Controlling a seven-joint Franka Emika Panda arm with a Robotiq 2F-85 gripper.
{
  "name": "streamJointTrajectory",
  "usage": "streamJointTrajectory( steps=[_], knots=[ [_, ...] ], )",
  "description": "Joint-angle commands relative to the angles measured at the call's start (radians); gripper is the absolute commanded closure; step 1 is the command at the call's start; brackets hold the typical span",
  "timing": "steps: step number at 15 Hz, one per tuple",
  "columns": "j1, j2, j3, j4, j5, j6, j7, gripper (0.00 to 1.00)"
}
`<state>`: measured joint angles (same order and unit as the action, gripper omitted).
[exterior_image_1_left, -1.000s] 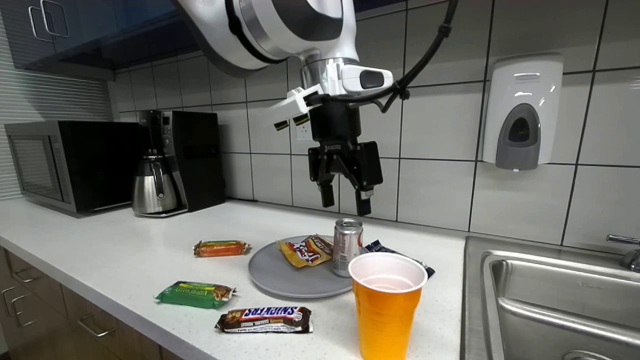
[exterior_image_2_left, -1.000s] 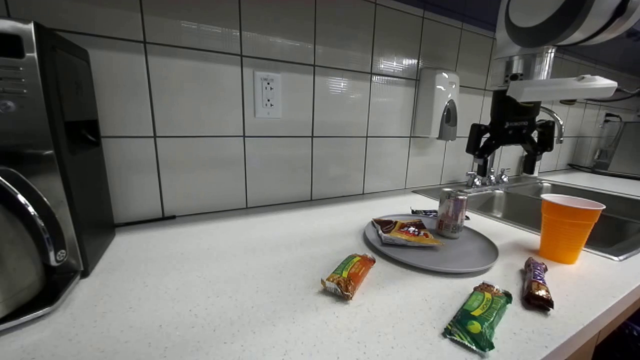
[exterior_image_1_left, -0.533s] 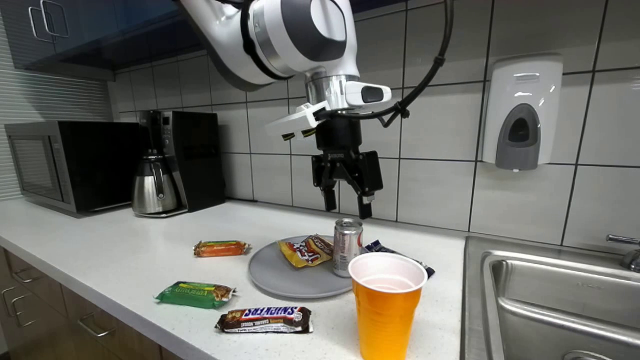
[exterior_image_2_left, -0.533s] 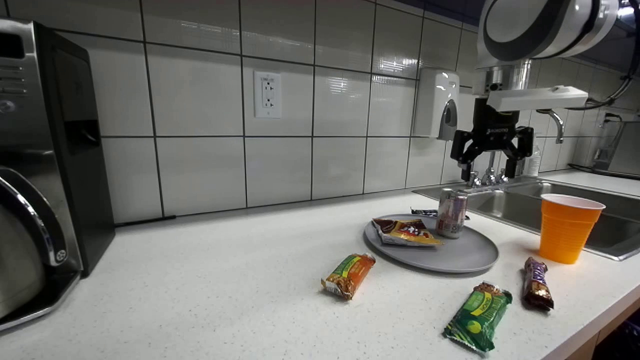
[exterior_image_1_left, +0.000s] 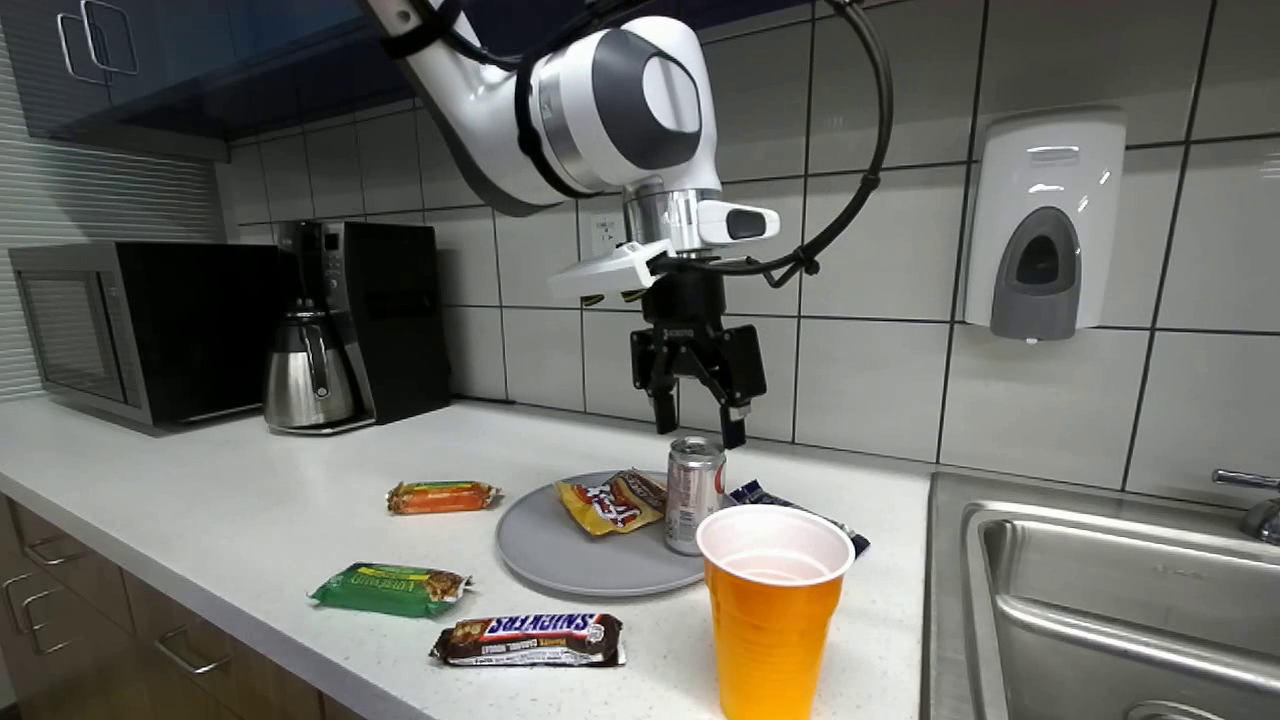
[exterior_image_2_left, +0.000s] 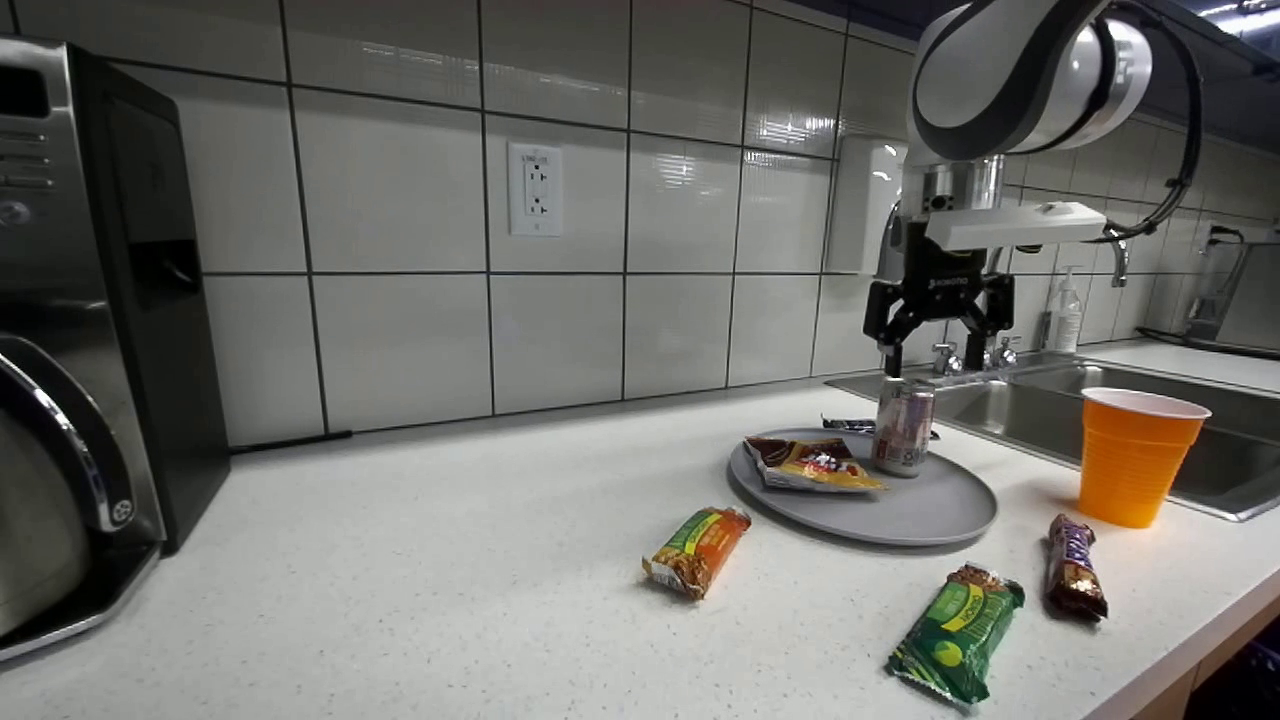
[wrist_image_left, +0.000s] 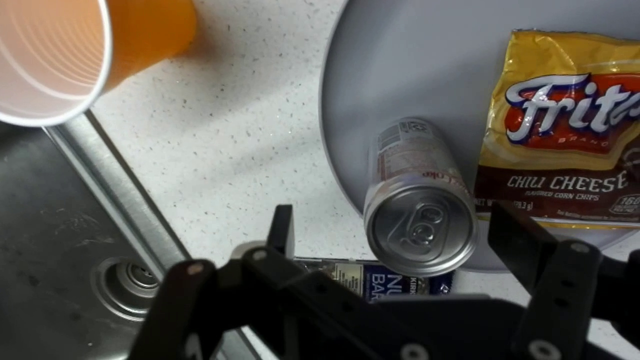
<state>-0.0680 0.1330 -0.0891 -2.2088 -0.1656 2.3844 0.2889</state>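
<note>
Jaws spread wide and empty, hanging just above the soda can (exterior_image_1_left: 690, 495), which stands upright on the gray plate (exterior_image_1_left: 560, 565), on the side toward the back edge of the counter (exterior_image_1_left: 250, 490)! Reach nearly complete, I'd say; no grip made yet, can unlifted. Chip bag (exterior_image_1_left: 610, 503) just beside it on that plate, candy bar (exterior_image_1_left: 532, 640) out near the counter's front edge.

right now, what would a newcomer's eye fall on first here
The bright orange plastic cup, upright on the counter beside the sink, catches the eye first. Next comes the black Robotiq gripper, open above the silver Coke can, which stands on the gray plate beside the Fritos Chili Cheese bag.
</note>
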Motion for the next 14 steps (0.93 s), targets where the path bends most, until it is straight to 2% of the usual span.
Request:
streamJointTrajectory(
  steps=[1, 9, 14],
  knots=[
    [0.011, 0.053, 0.002, 0.063, 0.021, -0.014, -0.031, 0.00],
    [0.016, 0.133, -0.002, 0.124, 0.033, -0.019, -0.038, 0.00],
    [0.003, 0.159, 0.010, 0.148, 0.130, -0.039, -0.088, 0.00]
  ],
)
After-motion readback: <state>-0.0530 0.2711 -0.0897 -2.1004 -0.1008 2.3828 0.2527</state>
